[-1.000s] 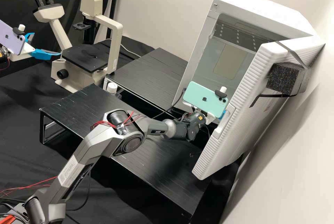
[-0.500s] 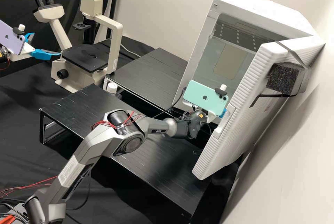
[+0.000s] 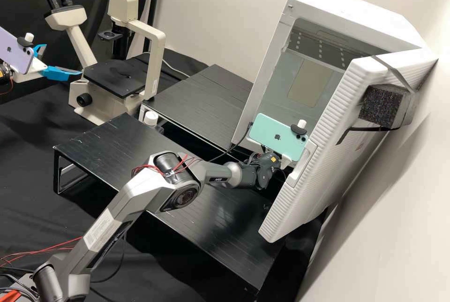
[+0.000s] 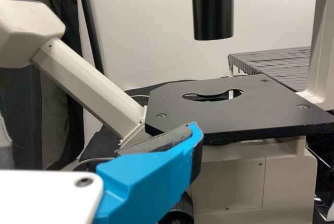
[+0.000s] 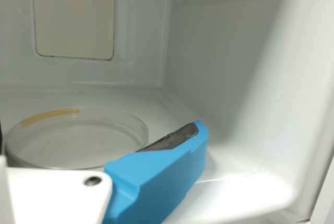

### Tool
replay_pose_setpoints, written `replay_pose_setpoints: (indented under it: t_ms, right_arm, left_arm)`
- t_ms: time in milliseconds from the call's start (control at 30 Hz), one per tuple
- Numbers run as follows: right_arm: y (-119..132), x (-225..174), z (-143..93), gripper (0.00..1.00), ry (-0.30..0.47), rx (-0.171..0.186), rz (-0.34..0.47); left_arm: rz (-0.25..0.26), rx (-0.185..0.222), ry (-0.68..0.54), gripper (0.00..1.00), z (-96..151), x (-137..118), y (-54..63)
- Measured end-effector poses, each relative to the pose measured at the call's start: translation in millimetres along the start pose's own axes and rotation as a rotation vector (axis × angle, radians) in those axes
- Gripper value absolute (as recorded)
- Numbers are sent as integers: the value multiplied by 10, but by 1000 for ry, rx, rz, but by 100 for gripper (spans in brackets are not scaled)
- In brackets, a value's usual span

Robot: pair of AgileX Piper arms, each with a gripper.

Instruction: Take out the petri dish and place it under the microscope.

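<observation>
Right end effector (image 5: 99,130): open, I'd say for straddling
Petri dish (image 5: 78,139): just ahead of it
Left end effector (image 3: 63,59): open

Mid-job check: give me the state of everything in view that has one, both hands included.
Cabinet door: open.
Petri dish: lying flat inside the cabinet, not gripped.
Right hand: open, beside the dish.
Left hand: open, near the microscope.
Microscope: upright.
Bottle: capped.
Green phone: clamped on the right arm.
Purple phone: clamped on the left arm.
</observation>
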Motion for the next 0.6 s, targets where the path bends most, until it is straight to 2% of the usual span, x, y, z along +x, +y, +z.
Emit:
replay_pose_setpoints:
  t_ms: [133, 400, 433, 600]
  right_arm:
    - [-12, 26, 24, 100, -1, 11, 3]
    - [22, 43, 19, 100, -14, 6, 10]
    - [22, 43, 19, 0, -14, 6, 10]
    - [14, 46, 10, 0, -13, 6, 9]
  left_arm:
    - [0, 0, 0, 100, 0, 0, 0]
    - [0, 0, 0, 100, 0, 0, 0]
    - [0, 0, 0, 100, 0, 0, 0]
    - [0, 0, 0, 100, 0, 0, 0]
